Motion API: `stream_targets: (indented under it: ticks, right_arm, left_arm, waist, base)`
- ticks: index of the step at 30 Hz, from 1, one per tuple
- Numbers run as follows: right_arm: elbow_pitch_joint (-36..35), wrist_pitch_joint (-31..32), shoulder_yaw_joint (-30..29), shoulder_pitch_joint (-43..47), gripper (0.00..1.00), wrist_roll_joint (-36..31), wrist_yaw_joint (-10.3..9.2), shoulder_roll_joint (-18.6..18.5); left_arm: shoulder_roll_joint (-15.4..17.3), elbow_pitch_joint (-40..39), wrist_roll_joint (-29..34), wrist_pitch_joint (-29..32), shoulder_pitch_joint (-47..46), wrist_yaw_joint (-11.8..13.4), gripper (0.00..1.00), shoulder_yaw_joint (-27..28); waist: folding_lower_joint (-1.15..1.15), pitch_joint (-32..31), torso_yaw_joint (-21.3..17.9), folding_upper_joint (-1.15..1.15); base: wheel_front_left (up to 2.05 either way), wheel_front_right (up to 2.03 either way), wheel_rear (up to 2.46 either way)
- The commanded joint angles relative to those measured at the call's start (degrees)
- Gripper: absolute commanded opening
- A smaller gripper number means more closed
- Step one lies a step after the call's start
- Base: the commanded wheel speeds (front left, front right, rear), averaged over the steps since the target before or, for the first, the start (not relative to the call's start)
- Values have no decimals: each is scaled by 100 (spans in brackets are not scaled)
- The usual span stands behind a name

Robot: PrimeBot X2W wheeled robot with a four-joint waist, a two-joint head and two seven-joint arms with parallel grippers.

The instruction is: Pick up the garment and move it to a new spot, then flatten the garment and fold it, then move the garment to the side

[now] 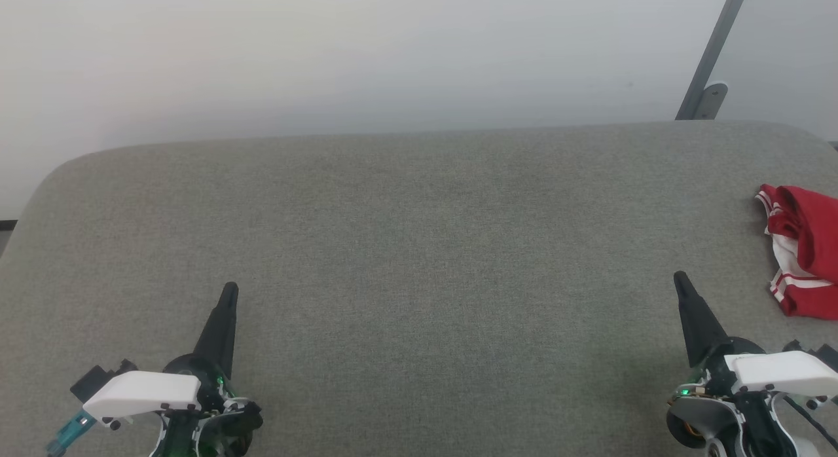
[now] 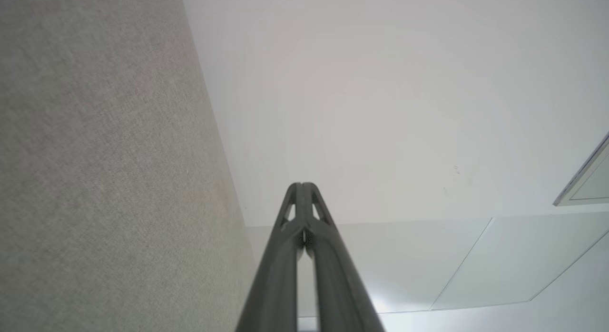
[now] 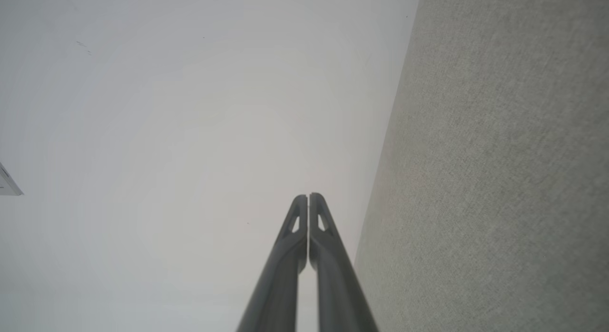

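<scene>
The garment (image 1: 805, 251) lies folded at the far right of the grey fabric-covered table (image 1: 419, 247), a red bundle with white cloth and red-and-white striped trim, cut off by the head view's right edge. My right gripper (image 1: 679, 278) hovers low at the lower right, shut and empty, a short way left of and nearer than the garment. At the lower left my left gripper (image 1: 229, 290) is shut with nothing in it. Each wrist view shows its own fingers pressed together, the left gripper (image 2: 302, 184) and the right gripper (image 3: 309, 195), against a white wall.
The table's far edge with rounded corners runs along a white wall (image 1: 327, 64). A grey metal bracket (image 1: 710, 64) slants up the wall at the upper right. Grey tabletop (image 2: 95, 180) fills the left wrist view's left side, and tabletop (image 3: 499, 180) the right wrist view's right side.
</scene>
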Motion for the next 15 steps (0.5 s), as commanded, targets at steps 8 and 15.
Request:
stream_targets:
  ticks: [8, 15]
  right_arm:
    - [-21, 13, 3, -28, 0, 24, 0, 23]
    - [-21, 12, 1, -28, 0, 24, 0, 23]
  left_arm:
    - [-14, -2, -18, -9, -57, -16, 0, -1]
    - [-14, -2, -19, -10, -57, -16, 0, -1]
  waist:
    - [0, 0, 0, 0]
    - [0, 0, 0, 0]
  base:
    - [0, 0, 0]
    - [0, 0, 0]
